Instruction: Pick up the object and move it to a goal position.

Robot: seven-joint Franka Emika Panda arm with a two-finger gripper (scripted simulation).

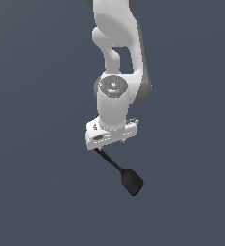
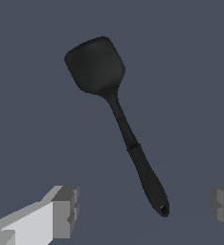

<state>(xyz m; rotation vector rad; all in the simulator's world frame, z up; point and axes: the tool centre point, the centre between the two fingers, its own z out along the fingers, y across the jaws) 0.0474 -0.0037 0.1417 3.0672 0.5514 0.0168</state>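
No text, label, brand, number or sign can be read on anything in either view.

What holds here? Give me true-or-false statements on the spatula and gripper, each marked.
1. The gripper is open. True.
2. The spatula is clamped between the fingers. False: both fingers stand apart from the handle, touching nothing.
3. The spatula is black. True.
4. In the exterior view the blade points toward the arm. False: the blade end lies away from the arm, the handle end under the gripper.
5. Two spatulas are in view. False: only one.
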